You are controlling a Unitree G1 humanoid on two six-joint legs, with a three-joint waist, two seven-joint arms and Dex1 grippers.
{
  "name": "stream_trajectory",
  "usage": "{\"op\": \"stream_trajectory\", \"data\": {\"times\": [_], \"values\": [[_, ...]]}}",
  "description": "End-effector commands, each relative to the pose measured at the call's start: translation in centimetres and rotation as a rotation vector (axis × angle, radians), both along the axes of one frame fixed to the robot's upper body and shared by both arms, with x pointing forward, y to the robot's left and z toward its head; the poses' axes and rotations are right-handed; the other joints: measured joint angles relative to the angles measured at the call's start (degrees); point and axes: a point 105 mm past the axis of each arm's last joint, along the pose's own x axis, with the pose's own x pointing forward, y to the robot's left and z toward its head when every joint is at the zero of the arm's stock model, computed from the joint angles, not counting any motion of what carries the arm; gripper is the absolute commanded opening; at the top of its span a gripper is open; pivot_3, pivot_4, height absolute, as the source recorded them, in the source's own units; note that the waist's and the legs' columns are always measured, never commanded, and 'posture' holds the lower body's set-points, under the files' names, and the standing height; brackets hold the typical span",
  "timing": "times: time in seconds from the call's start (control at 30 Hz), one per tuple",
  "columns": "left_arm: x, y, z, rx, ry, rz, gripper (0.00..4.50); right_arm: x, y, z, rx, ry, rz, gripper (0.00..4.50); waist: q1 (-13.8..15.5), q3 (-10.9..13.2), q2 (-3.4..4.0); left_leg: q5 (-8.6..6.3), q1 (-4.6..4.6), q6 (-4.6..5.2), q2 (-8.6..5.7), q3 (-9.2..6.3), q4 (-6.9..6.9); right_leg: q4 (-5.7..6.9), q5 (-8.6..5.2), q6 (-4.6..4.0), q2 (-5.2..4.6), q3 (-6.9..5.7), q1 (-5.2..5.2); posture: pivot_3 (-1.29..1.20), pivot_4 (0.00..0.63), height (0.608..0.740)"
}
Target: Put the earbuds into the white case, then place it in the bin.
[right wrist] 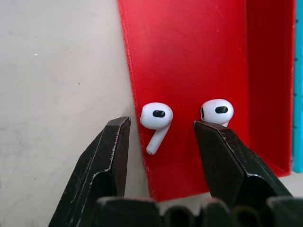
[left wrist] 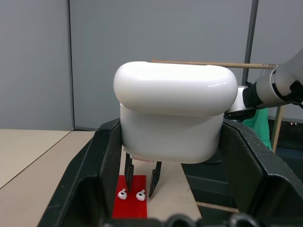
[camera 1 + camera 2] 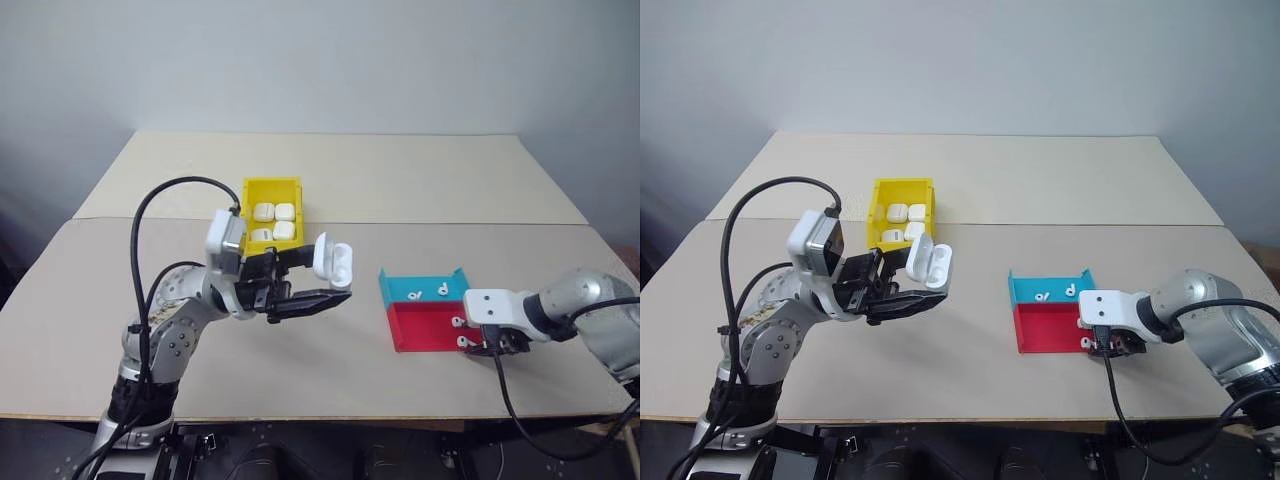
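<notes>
Right now the right gripper point(image 1: 161, 130) hangs over the red tray point(image 1: 199, 56) with jaws parted and empty; one earbud point(image 1: 155, 119) lies between the fingertips, stem pointing back toward the gripper, the other point(image 1: 217, 111) against the far finger. Left gripper point(image 3: 318, 297), clamped on the white case point(image 3: 334, 260), lid open, waits well apart, near the bin point(image 3: 272, 190); right arm is clearly nearer the buds.

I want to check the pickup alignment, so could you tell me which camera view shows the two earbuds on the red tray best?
The right wrist view: both earbuds lie large on the red tray, one between the open right gripper fingers. The left wrist view shows them small and distant, and the eye views show white specks.
</notes>
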Motion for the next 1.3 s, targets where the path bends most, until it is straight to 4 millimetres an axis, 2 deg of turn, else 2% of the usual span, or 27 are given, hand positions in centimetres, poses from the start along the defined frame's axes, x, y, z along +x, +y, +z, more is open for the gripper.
{"op": "stream_trajectory", "data": {"times": [0.03, 0.1, 0.17, 0.33, 0.37, 0.53, 0.6, 0.73, 0.87, 0.93, 1.0, 1.13, 1.3], "values": [[-0.7, 0.1, 0.8, -0.01, -0.042, -0.006, 2.77, 0.3, -0.3, 0.1, -0.001, -0.012, -0.027, 2.58, 0.0, 0.0, 0.0, 0.0, 0.0, 0.0, 0.0, 0.0, 0.0, -0.01, 0.0, 0.0, 0.0, 0.0, 0.0, 0.0, 0.15, 0.74], [-0.6, 0.1, 0.8, -0.009, -0.042, -0.004, 2.77, 0.3, -0.4, -0.1, -0.002, -0.006, -0.033, 2.58, 0.0, 0.0, 0.0, 0.0, 0.0, 0.0, 0.0, 0.0, 0.0, -0.01, 0.0, 0.0, 0.0, 0.0, 0.01, 0.0, 0.15, 0.74], [-0.6, 0.2, 0.8, -0.007, -0.041, -0.001, 2.77, 0.1, -0.3, -0.4, -0.001, 0.001, -0.032, 2.22, 0.0, 0.0, 0.0, 0.0, 0.0, 0.0, 0.0, 0.0, 0.0, 0.0, 0.0, 0.0, 0.0, 0.0, 0.01, 0.0, 0.15, 0.74], [-0.6, 0.3, 0.8, -0.002, -0.04, 0.003, 2.77, -0.2, -0.2, -0.6, 0.013, 0.006, -0.032, 0.72, -0.08, 0.0, 0.0, -0.01, 0.11, 0.02, 0.0, -0.01, 0.01, -0.01, 0.0, 0.0, 0.0, -0.01, 0.11, 0.0, 0.15, 0.74], [-0.7, 0.3, 0.8, -0.001, -0.04, 0.002, 2.77, -0.2, -0.1, -0.5, 0.025, 0.004, -0.037, 0.62, -0.04, 0.0, 0.0, -0.02, 0.16, 0.03, 0.0, 0.0, 0.01, -0.01, 0.0, 0.0, 0.0, -0.01, 0.16, 0.0, 0.15, 0.74], [-0.9, 0.3, 0.7, -0.001, -0.036, -0.003, 2.77, -1.0, 0.6, 1.1, 0.105, -0.021, -0.047, 0.62, 0.01, 0.0, 0.0, -0.02, 0.21, 0.03, 0.01, -0.03, -0.02, -0.03, 0.0, 0.0, 0.01, -0.01, 0.22, 0.0, 0.15, 0.74], [-1.0, 0.2, 0.6, 0.0, -0.033, -0.007, 2.77, -1.5, 1.1, 2.6, 0.169, -0.036, -0.047, 0.62, 0.03, 0.0, 0.0, -0.02, 0.18, 0.03, 0.0, -0.02, -0.03, -0.03, 0.0, 0.0, 0.01, 0.01, 0.17, 0.0, 0.15, 0.74], [-1.0, 0.1, 0.6, 0.0, -0.032, -0.015, 2.77, -2.5, 3.4, 6.7, 0.394, -0.092, -0.04, 0.62, -0.01, 0.0, 0.0, -0.03, 0.16, 0.04, 0.01, -0.05, -0.02, -0.01, 0.0, 0.0, 0.01, 0.01, 0.15, 0.0, 0.15, 0.74], [-0.6, -0.2, 0.7, -0.004, -0.027, -0.041, 2.77, -2.4, 8.0, 13.7, 0.886, -0.31, 0.052, 0.62, -0.24, 0.01, -0.02, -0.05, 0.29, 0.08, 0.08, -0.11, -0.04, -0.03, 0.01, -0.02, 0.12, 0.03, 0.27, 0.0, 0.15, 0.74], [-0.2, -0.4, 0.8, -0.007, -0.026, -0.052, 2.77, -2.3, 9.7, 16.5, 1.108, -0.392, 0.055, 0.62, -0.08, 0.0, -0.01, -0.05, 0.37, 0.07, 0.11, -0.15, -0.09, -0.03, 0.01, -0.03, 0.2, 0.01, 0.37, 0.0, 0.15, 0.74], [0.1, -0.8, 0.9, -0.005, -0.024, -0.065, 2.77, -2.6, 11.4, 18.5, 1.287, -0.406, 0.059, 0.62, -0.04, 0.0, 0.0, -0.04, 0.37, 0.05, 0.11, -0.14, -0.13, -0.04, 0.01, -0.04, 0.19, 0.01, 0.37, 0.0, 0.15, 0.74], [0.8, -1.2, 1.2, 0.007, -0.026, -0.082, 2.77, -3.8, 14.0, 19.4, 1.396, -0.384, 0.116, 0.62, 0.32, -0.01, 0.02, -0.04, 0.2, 0.06, 0.07, -0.13, -0.13, -0.11, 0.02, -0.04, 0.14, -0.06, 0.3, 0.0, 0.15, 0.74], [1.4, -1.3, 1.6, 0.014, -0.033, -0.093, 2.77, -4.2, 15.5, 18.6, 1.408, -0.349, 0.131, 0.62, 0.13, -0.03, 0.04, -0.05, -0.04, 0.08, 0.01, -0.08, -0.03, -0.02, 0.04, -0.02, 0.06, -0.02, 0.04, 0.0, 0.15, 0.74]]}}
